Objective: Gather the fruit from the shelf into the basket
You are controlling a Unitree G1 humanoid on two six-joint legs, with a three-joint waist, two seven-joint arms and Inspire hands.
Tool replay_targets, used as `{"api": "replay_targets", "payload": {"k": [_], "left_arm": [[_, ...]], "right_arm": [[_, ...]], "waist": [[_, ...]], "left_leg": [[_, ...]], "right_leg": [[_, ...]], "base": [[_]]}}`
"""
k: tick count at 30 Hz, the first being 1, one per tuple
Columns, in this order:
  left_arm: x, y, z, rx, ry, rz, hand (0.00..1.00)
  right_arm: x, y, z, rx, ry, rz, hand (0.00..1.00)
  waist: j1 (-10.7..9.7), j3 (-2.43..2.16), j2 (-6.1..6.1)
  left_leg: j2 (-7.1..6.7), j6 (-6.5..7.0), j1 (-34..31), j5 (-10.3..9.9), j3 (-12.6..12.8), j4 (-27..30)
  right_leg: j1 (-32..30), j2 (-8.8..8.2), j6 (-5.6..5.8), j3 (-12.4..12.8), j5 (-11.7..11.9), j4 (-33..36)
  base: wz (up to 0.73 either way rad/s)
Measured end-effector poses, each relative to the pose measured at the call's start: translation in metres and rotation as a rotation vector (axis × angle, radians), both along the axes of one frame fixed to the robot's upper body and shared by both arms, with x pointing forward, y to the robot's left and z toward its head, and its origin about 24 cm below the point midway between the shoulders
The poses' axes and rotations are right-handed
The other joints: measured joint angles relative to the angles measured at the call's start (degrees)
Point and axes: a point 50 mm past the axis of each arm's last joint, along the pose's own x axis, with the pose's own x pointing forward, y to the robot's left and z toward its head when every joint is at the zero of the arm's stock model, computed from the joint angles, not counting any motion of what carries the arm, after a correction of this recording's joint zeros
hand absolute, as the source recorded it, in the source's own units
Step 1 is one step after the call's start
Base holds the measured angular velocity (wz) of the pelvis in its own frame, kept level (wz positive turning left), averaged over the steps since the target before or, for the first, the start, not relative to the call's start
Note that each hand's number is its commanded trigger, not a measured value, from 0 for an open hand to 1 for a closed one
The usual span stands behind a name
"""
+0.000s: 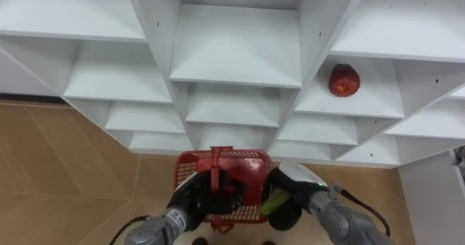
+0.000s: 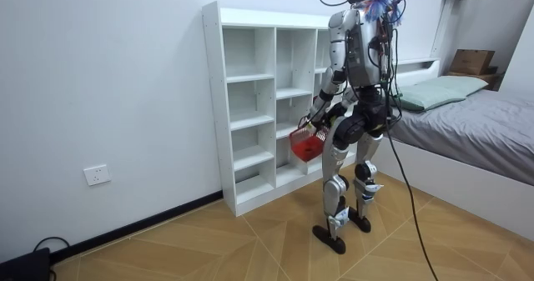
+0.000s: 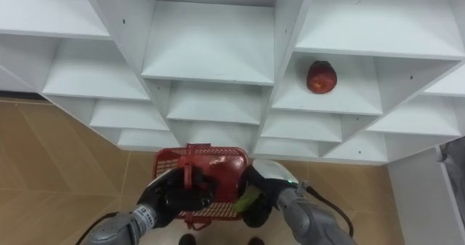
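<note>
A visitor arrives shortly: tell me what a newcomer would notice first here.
The red apple stands out alone on a right-hand shelf of the white closet. Below, the left hand grips the red basket by its handle, while the right hand holds a green item at the basket's right edge.

White shelving, herringbone wood floor, grey bed

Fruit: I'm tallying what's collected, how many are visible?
2: a red apple on a right-column shelf, a green fruit in the right hand beside the red basket. More may hide inside it.
</note>
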Motion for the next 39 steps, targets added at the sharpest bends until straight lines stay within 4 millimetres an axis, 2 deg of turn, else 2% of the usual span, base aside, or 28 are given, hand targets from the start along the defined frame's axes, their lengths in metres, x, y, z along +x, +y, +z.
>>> {"api": "replay_targets", "payload": {"k": [8, 13, 19, 27, 33, 39], "left_arm": [[0.0, -0.002, 0.0, -0.009, -0.001, -0.01, 1.0], [0.0, -0.007, 0.0, -0.021, -0.001, -0.008, 1.0], [0.005, -0.008, 0.006, -0.037, -0.032, 0.0, 1.0], [0.01, -0.008, 0.012, -0.048, -0.074, 0.01, 1.0], [0.01, -0.01, 0.011, -0.056, -0.07, 0.011, 1.0], [0.008, -0.017, 0.011, -0.069, -0.068, -0.005, 1.0]], "right_arm": [[0.007, 0.008, 0.004, 0.097, -0.008, -0.078, 1.0], [0.024, 0.013, 0.018, 0.227, -0.075, -0.188, 1.0], [0.034, 0.016, 0.033, 0.357, -0.134, -0.253, 1.0], [0.04, 0.012, 0.041, 0.557, -0.114, -0.395, 1.0], [0.041, 0.013, 0.042, 0.649, -0.073, -0.422, 1.0], [0.041, 0.014, 0.042, 0.708, -0.039, -0.437, 1.0]], "waist": [[-0.3, 0.06, -0.09], [-0.6, 0.11, -0.02], [-0.8, 0.25, 0.21], [-0.5, 0.33, 0.56], [-0.5, 0.56, 1.24], [-0.7, 0.52, 1.29]], "left_leg": [[0.18, -0.03, 0.1, 0.0, 0.2, 0.2], [0.19, -0.04, 0.0, 0.0, 0.1, 0.2], [0.19, -0.04, -0.3, 0.0, -0.2, 0.2], [0.19, -0.05, -0.6, 0.0, -0.1, 0.1], [0.22, -0.06, 0.3, 0.0, -0.1, -0.4], [0.21, -0.2, 0.6, 0.1, -0.1, -0.8]], "right_leg": [[0.1, 0.07, -0.12, -0.4, 0.1, 0.1], [0.1, 0.08, -0.16, -0.4, 0.1, 0.0], [0.0, 0.04, -0.16, -0.9, 0.1, -0.2], [-0.1, 0.08, -0.17, -0.5, 0.1, -0.4], [0.5, 0.17, -0.21, -0.3, 0.2, -0.6], [0.6, 0.24, -0.22, -0.2, 0.2, -0.8]], "base": [[-0.01], [0.0], [0.01], [0.0], [0.0], [0.0]]}}
